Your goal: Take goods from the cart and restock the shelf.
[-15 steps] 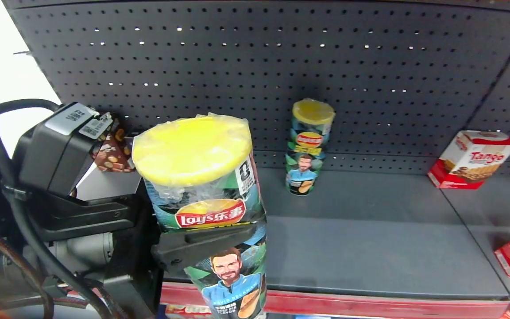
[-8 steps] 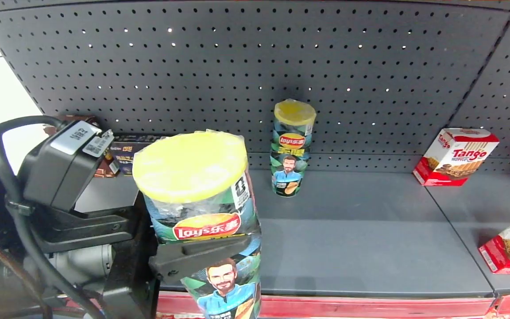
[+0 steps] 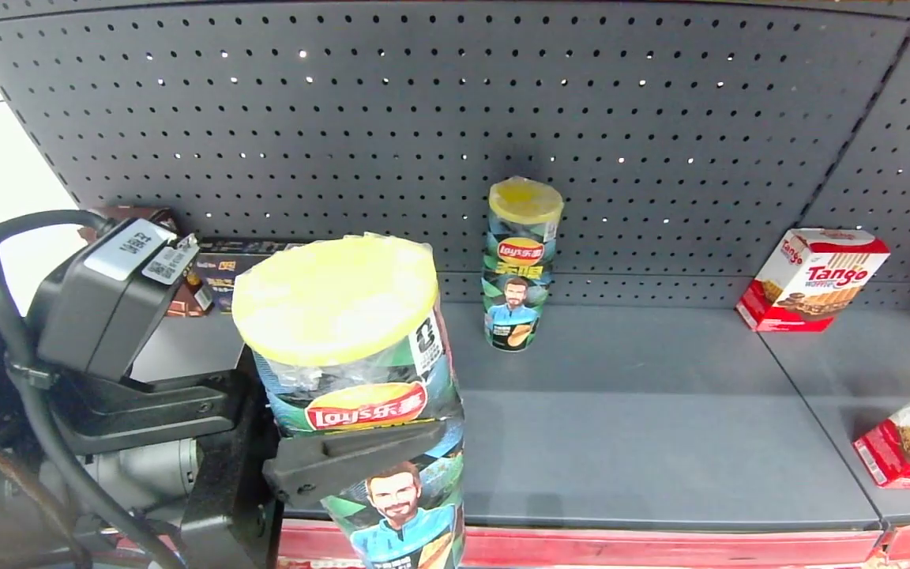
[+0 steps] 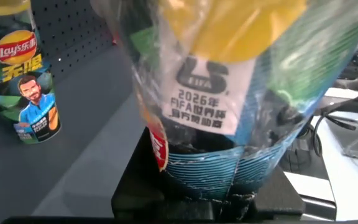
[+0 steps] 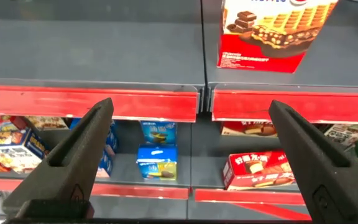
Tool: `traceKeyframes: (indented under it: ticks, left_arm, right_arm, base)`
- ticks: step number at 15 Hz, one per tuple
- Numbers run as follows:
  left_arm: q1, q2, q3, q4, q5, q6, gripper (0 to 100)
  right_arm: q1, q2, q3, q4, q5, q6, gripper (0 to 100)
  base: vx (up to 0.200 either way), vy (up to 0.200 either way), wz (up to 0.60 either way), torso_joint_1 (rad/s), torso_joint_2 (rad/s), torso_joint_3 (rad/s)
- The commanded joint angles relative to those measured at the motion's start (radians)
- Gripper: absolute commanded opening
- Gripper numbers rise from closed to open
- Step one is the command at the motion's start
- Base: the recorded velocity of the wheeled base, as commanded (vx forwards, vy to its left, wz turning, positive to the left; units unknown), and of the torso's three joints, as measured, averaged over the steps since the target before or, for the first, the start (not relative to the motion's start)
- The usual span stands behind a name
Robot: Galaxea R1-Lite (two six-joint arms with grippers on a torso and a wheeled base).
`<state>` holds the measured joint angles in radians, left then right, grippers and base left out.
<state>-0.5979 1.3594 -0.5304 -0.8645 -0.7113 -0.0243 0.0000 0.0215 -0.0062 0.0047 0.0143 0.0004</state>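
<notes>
Yellow-lidded chip can [image 3: 348, 348] upright, pinched in left claw [image 3: 356, 462] over grey shelf [image 3: 660, 442] front edge, matching can [image 3: 520, 265] standing farther back; right claw [image 5: 191, 162] spread wide.

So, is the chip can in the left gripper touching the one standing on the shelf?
Apart. The head view shows the held can at the front of the shelf and the standing can by the pegboard, bare surface between them.

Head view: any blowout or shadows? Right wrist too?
Head view: white blowout left of the pegboard, bright pinpoints through its holes, soft shadow behind the standing chip can. Right wrist view: even light, no glare on the red shelf edge.
</notes>
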Motion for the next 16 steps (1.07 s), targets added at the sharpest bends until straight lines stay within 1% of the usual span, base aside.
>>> traceKeyframes:
  ticks: [1,2,3,4,5,6,7,8,9,11,13,14,15,16]
  left_arm:
    - [0.007,0.0,0.01,-0.011,0.0,-0.002,0]
    - [0.024,0.0,0.023,-0.025,-0.004,-0.002,0]
    - [0.026,0.003,0.024,-0.044,-0.004,-0.003,0]
    - [0.033,0.003,0.026,-0.051,-0.002,-0.003,0]
    - [0.05,0.001,0.029,-0.053,-0.004,-0.011,0]
    - [0.055,0.0,0.033,-0.054,-0.004,-0.02,0]
    - [0.061,-0.005,0.052,-0.082,-0.002,-0.048,0]
    - [0.061,-0.025,0.075,-0.108,0.001,-0.077,0]
    - [0.063,-0.043,0.089,-0.125,0.004,-0.098,0]
    - [0.093,-0.049,0.096,-0.128,0.001,-0.103,0]
    - [0.093,-0.046,0.092,-0.128,-0.002,-0.103,0]
    - [0.093,-0.043,0.087,-0.128,-0.002,-0.103,0]
    - [0.096,-0.042,0.084,-0.128,-0.002,-0.105,0]
    - [0.096,-0.042,0.084,-0.128,0.0,-0.105,0]
  right_arm:
    - [-0.009,0.117,-0.166,-0.005,0.052,-0.003,100]
    - [0.002,0.388,-0.382,-0.006,0.127,-0.003,100]
    - [0.017,0.462,-0.446,-0.002,0.176,-0.01,100]
    - [0.043,0.511,-0.471,-0.003,0.214,-0.027,100]
    - [0.054,0.568,-0.486,-0.008,0.216,-0.062,100]
    - [0.058,0.597,-0.499,-0.009,0.224,-0.071,100]
    - [0.083,0.684,-0.56,-0.006,0.242,-0.073,100]
    - [0.124,0.749,-0.591,-0.012,0.27,-0.074,100]
    - [0.181,0.822,-0.63,-0.037,0.274,-0.074,100]
    - [0.256,0.939,-0.709,-0.052,0.266,-0.074,100]
    - [0.285,1.04,-0.742,-0.065,0.219,-0.077,100]
    - [0.304,1.101,-0.733,-0.117,0.216,-0.082,100]
    - [0.313,1.15,-0.713,-0.203,0.216,-0.085,100]
    - [0.314,1.178,-0.706,-0.246,0.219,-0.085,100]
  base:
    - [0.0,0.0,0.0,0.0,0.0,0.0]
    - [0.0,0.0,0.0,0.0,0.0,0.0]
    - [0.0,0.0,0.0,0.0,0.0,0.0]
    - [0.0,0.0,0.0,0.0,0.0,0.0]
    - [0.0,0.0,0.0,0.0,0.0,0.0]
    - [0.0,0.0,0.0,0.0,0.0,0.0]
    - [0.0,0.0,0.0,0.0,0.0,0.0]
    - [0.0,0.0,0.0,0.0,0.0,0.0]
    - [0.0,0.0,0.0,0.0,0.0,0.0]
    - [0.0,0.0,0.0,0.0,0.0,0.0]
    - [0.0,0.0,0.0,0.0,0.0,0.0]
    - [0.0,0.0,0.0,0.0,0.0,0.0]
    - [0.0,0.0,0.0,0.0,0.0,0.0]
    - [0.0,0.0,0.0,0.0,0.0,0.0]
